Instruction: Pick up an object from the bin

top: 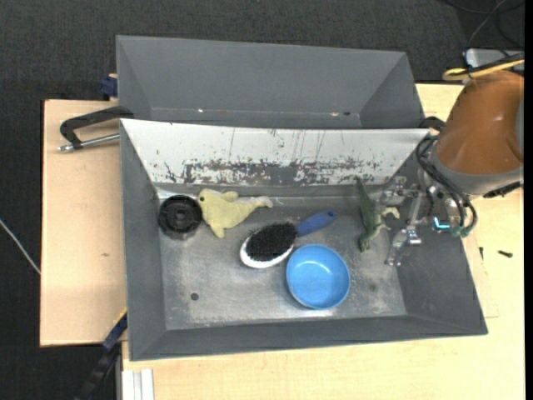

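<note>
The thing nearest the end effector (400,238) is a dark green toy lizard (367,219) at the right end of the bin (216,286), close to the back wall. The end effector hangs just beside it on the right, under the arm's orange cover (487,132); whether it is open or closed cannot be told, nor whether it touches the toy lizard.

Five things lie in the bin, one of each kind. Left of the toy lizard is a blue bowl (317,277), open side up. A blue-handled hairbrush (271,244) lies just beside the bowl. Farther left are a yellow stuffed toy animal and a black round disc (179,215).
</note>
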Motion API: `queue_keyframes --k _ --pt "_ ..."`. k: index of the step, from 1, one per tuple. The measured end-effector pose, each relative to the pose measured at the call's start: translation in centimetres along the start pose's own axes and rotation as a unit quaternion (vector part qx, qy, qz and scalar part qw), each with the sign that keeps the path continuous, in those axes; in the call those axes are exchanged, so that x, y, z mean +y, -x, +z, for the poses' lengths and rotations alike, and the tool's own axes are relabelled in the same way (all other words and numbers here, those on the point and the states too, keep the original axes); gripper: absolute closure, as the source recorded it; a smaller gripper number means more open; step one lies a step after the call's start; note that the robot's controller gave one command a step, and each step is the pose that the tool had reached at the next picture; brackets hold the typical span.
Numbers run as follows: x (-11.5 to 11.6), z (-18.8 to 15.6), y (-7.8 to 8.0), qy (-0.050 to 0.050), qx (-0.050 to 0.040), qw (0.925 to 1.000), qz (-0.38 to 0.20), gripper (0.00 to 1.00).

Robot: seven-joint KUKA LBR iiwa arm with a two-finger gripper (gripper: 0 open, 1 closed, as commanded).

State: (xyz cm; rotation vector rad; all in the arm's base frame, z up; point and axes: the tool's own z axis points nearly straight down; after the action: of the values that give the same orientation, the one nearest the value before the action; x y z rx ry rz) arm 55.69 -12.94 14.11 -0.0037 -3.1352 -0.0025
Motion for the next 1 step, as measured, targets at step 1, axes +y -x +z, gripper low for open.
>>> queue_keyframes --k 1 --pt "10.86 6.86 3.32 -0.001 -0.0104 0.9894 -0.145 0.0"
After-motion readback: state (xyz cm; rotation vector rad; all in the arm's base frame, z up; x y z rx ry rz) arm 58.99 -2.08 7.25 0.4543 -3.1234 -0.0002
